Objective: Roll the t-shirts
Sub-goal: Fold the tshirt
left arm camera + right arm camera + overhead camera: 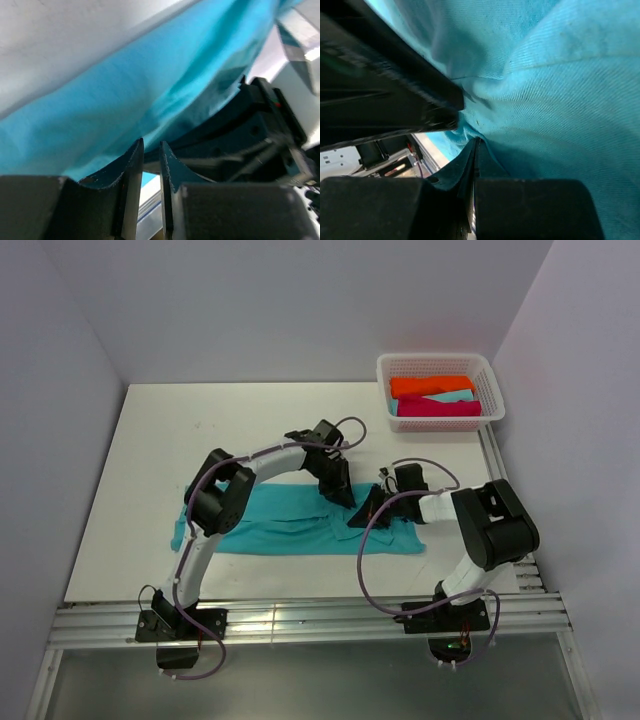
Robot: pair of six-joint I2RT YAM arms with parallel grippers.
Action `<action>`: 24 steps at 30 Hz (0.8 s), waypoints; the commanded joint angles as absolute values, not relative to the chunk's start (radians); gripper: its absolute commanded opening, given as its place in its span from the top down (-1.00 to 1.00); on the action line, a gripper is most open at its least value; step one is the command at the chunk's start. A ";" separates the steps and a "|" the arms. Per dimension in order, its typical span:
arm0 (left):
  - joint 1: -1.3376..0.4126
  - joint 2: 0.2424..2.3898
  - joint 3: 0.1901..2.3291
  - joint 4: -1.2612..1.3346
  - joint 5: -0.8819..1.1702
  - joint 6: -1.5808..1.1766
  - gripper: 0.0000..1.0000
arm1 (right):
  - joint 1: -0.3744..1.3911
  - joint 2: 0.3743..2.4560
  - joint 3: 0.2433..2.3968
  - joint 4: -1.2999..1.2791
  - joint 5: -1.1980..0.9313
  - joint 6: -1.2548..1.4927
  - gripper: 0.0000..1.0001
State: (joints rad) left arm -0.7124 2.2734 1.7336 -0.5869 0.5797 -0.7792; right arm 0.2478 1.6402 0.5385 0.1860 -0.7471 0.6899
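The left gripper (342,496) reaches down onto the turquoise t-shirt (270,525), which lies folded into a long strip across the table (200,430), stretching away to that gripper's left and a little way past it on the right. From its wrist camera the two fingers (131,172) stand with only a narrow slit between them, tips right up against the hanging cloth. Whether any fabric is caught in the slit, I cannot tell.

Just beside it, nearly touching, the right gripper (363,514) comes in low from the other side. Its jaws are pressed tight together, and a pucker of the turquoise cloth gathers right at their tips, wrinkles running out from the pinch.

Well beyond the right gripper, toward the far right corner, sits a white basket (440,358). Three more shirts lie folded in it: an orange tee (430,386) at the back, a pale turquoise tee (457,397) in the middle and a magenta tee (438,408) nearest the arms.
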 commanded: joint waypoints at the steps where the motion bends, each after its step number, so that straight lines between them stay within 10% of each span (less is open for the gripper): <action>1: -0.719 2.301 1.767 -0.589 0.581 -0.755 0.52 | 0.241 1.629 0.512 0.250 -0.747 0.692 1.00; 12: -0.732 2.355 1.816 -0.660 0.503 -0.742 0.54 | 0.262 1.289 0.462 -0.026 -0.665 0.707 0.96; 19: -0.739 2.353 1.833 -0.686 0.482 -0.724 0.55 | 0.247 1.275 0.647 -0.339 -0.393 0.563 0.19; 24: -0.739 2.339 1.824 -0.692 0.471 -0.724 0.55 | 0.247 1.348 0.771 -0.434 -0.217 0.520 0.12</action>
